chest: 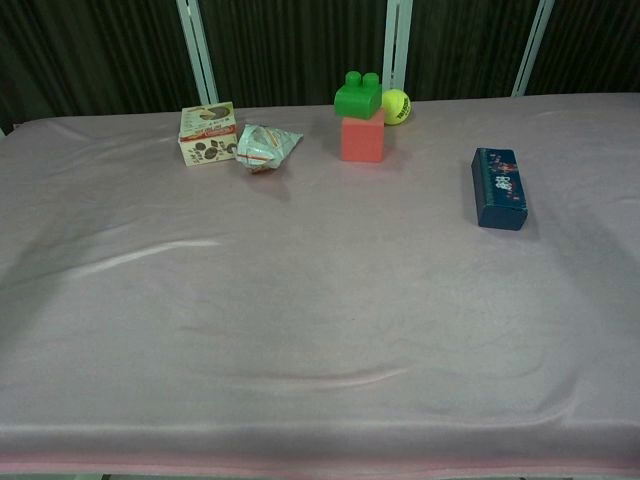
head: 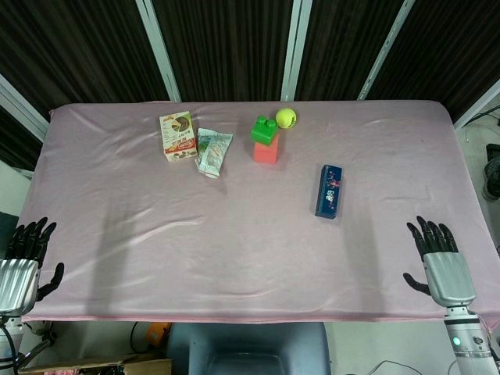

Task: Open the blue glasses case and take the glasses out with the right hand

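The blue glasses case [head: 330, 191] lies closed on the pink cloth, right of centre, long side running away from me; the chest view shows the case [chest: 499, 187] at the right. My right hand [head: 436, 254] hovers at the table's near right edge, fingers spread, holding nothing, well short of the case. At the near left edge my left hand [head: 27, 254] is likewise spread and holds nothing. Neither hand shows in the chest view. The glasses are hidden.
At the back stand a green block on a red block [head: 265, 141], a yellow tennis ball [head: 286, 118], a small printed box [head: 178, 136] and a crumpled packet [head: 212, 151]. The pink cloth [head: 234, 250] covers the whole table.
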Controlling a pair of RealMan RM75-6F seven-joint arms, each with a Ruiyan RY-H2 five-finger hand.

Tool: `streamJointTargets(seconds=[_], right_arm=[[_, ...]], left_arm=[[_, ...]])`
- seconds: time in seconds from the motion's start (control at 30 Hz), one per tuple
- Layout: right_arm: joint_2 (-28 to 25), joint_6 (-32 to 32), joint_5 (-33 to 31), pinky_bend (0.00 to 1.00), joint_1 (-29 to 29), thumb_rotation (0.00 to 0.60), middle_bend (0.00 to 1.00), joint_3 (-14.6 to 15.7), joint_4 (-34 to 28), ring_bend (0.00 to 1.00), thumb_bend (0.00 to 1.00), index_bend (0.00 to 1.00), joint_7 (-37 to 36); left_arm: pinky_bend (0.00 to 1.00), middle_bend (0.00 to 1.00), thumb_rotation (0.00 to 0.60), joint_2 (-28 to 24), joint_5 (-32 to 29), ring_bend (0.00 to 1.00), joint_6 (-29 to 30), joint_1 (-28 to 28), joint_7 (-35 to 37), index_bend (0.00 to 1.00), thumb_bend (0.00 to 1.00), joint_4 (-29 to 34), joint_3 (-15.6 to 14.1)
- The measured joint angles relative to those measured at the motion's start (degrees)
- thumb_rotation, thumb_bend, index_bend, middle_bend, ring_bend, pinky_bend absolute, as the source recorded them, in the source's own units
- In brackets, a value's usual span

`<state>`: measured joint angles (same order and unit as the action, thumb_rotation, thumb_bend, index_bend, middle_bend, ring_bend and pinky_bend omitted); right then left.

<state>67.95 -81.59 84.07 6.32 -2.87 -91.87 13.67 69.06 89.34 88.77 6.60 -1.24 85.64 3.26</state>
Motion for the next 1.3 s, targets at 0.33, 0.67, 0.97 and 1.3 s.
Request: streamJointTargets(seconds=[0.33, 0.67, 0.97, 1.3], right_arm=[[0.8, 1.6, -0.4, 0.0, 1.4, 0.6, 0.0, -0.6, 2.0, 0.0, 0.3, 0.0, 1.1], [2.5, 9.2, -2.1, 0.0, 8.4, 0.6, 0.0, -4.0, 6.7, 0.0, 0.3, 0.0, 9.8], [5.3, 24.9, -7.9, 0.0, 22.6, 0.6, 0.0, -7.0, 12.8, 0.0, 0.3, 0.0, 27.1], [16.8, 39.4, -13.0, 0.0, 35.8, 0.6, 0.0, -7.9, 30.6, 0.0, 0.3, 0.0, 32.3]], left_arm=[[0.02, 0.0, 0.6, 0.1, -0.6, 0.0, -1.4, 0.7, -0.3, 0.0, 0.41, 0.1, 0.1], [0.02, 0.0, 0.6, 0.0, -2.7, 0.0, -2.5, 1.1, 0.2, 0.0, 0.41, -0.3, 1.1], [0.02, 0.0, 0.6, 0.4, -6.9, 0.0, -6.7, 2.8, 0.3, 0.0, 0.41, -1.3, 2.9], [0.02, 0.0, 0.6, -0.2, -12.3, 0.0, -12.4, 4.9, 1.1, 0.0, 0.41, -1.7, 4.4]])
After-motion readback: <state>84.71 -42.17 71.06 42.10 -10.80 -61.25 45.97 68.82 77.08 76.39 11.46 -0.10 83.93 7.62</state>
